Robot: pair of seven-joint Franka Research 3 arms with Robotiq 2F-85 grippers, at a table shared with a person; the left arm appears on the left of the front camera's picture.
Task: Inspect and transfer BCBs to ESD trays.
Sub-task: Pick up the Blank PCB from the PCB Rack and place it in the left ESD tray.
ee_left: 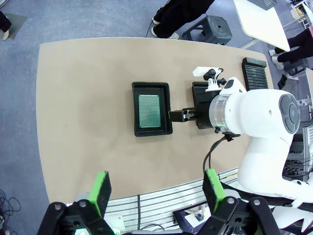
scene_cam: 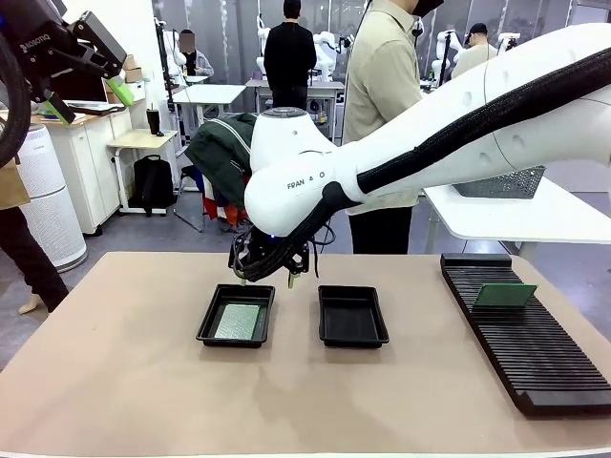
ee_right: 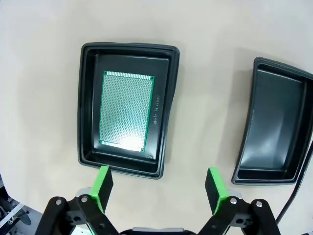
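One BCB (ee_right: 126,108) flat in left ESD tray (ee_right: 166,122), long axis along tray's, running robot-to-person. Right gripper (ee_right: 158,176) over near rim, spread wide, empty. Left gripper (ee_left: 156,178) wide too.

BCB (scene_cam: 238,322) in left tray (scene_cam: 206,328), right tray (scene_cam: 352,319) beside, rack (scene_cam: 539,358) rightmost holding second BCB (scene_cam: 505,295)

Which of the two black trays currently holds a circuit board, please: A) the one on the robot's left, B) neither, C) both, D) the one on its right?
A: a green BCB lies flat in the left tray, while the right tray shows a bare floor.
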